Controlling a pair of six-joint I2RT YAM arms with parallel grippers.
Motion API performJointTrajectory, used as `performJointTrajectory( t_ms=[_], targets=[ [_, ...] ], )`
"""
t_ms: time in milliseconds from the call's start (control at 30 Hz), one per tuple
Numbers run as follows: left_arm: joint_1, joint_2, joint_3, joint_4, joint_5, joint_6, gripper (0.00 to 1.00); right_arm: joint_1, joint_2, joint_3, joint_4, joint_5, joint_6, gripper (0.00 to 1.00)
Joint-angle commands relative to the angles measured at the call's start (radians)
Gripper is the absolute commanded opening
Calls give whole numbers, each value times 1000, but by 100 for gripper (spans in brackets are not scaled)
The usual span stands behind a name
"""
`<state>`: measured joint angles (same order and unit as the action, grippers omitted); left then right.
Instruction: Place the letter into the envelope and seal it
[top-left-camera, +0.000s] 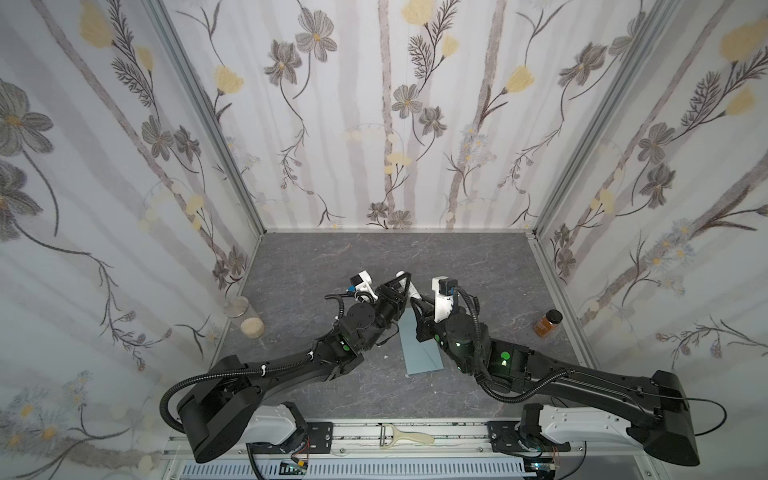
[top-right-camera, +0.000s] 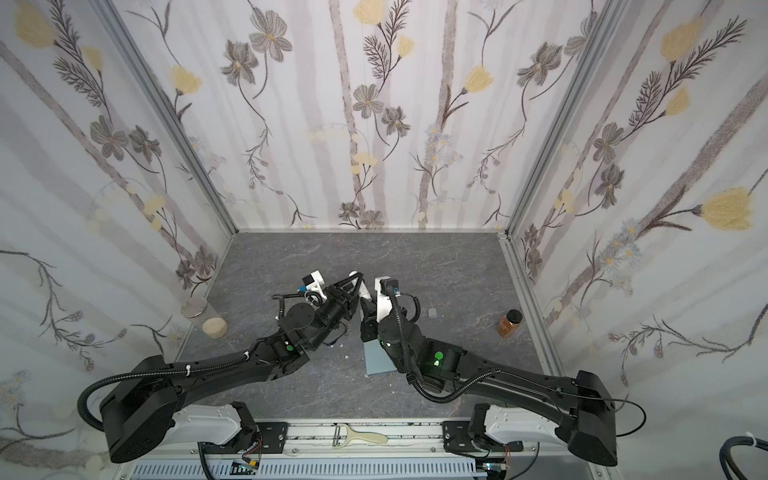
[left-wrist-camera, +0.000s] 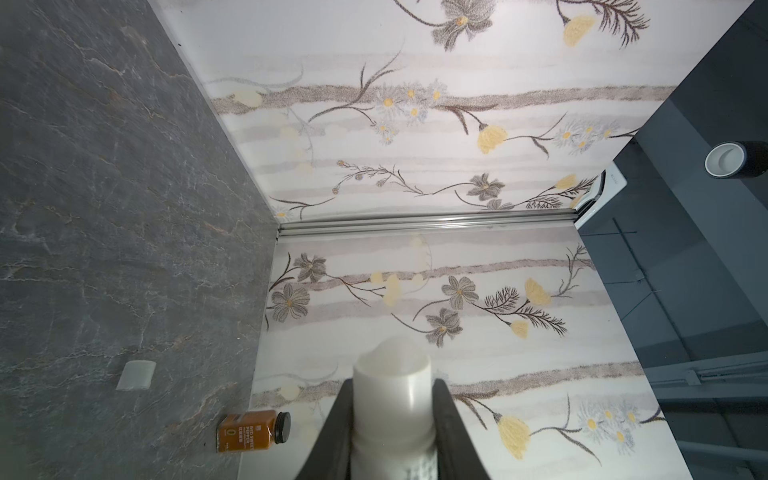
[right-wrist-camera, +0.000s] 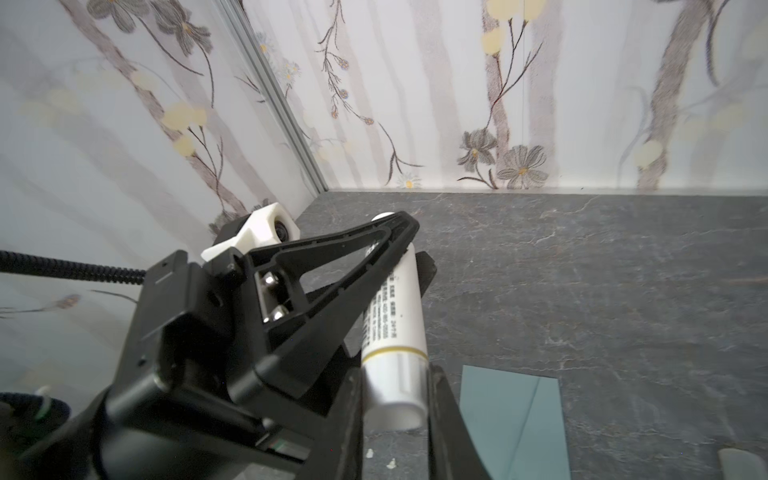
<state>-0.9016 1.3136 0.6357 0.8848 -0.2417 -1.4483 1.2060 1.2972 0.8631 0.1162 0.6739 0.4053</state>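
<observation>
The blue-grey envelope (top-left-camera: 419, 345) (top-right-camera: 376, 357) (right-wrist-camera: 515, 419) lies flat on the dark table between the two arms, partly under the right arm. The letter is hidden. Above the envelope's far end, a white glue stick (right-wrist-camera: 395, 316) (left-wrist-camera: 390, 399) is held in the air by both grippers. My left gripper (top-left-camera: 405, 286) (top-right-camera: 355, 286) (left-wrist-camera: 392, 386) is shut on its upper part, with the open white tip sticking out past the fingers. My right gripper (top-left-camera: 415, 301) (top-right-camera: 365, 305) (right-wrist-camera: 395, 382) is shut on the silvery base end.
A small pale cap (top-right-camera: 432, 311) (left-wrist-camera: 135, 375) lies on the table right of the grippers. An amber jar (top-left-camera: 548, 322) (left-wrist-camera: 253, 430) stands by the right wall. A glass jar (top-left-camera: 239, 307) and cork disc (top-left-camera: 252, 327) sit by the left wall. A peeler (top-left-camera: 405, 434) rests on the front rail.
</observation>
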Motion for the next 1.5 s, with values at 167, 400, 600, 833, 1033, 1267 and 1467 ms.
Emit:
performJointTrajectory(
  t_ms=[167,400,600,833,1033,1267,1467],
  targets=[
    [-3,-4,1,13,60,-9,0,115,99,56,-30,300,-455,13],
    [-3,-5,1,13,71,-15,0,161,157,22,65,455,-738,12],
    [-3,-4,1,12,78,-18,0,169,197,-25,158,550,-921,10],
    [-3,2,7,13,83,-24,0,171,239,-52,244,598,-1045,9],
    [-3,-1,6,13,82,-23,0,172,273,-65,286,621,-1099,8],
    [-3,-7,3,13,74,-19,0,173,271,-47,267,591,-1028,15],
    [6,-24,-5,13,44,3,0,173,195,25,61,395,-681,45]
  ],
)
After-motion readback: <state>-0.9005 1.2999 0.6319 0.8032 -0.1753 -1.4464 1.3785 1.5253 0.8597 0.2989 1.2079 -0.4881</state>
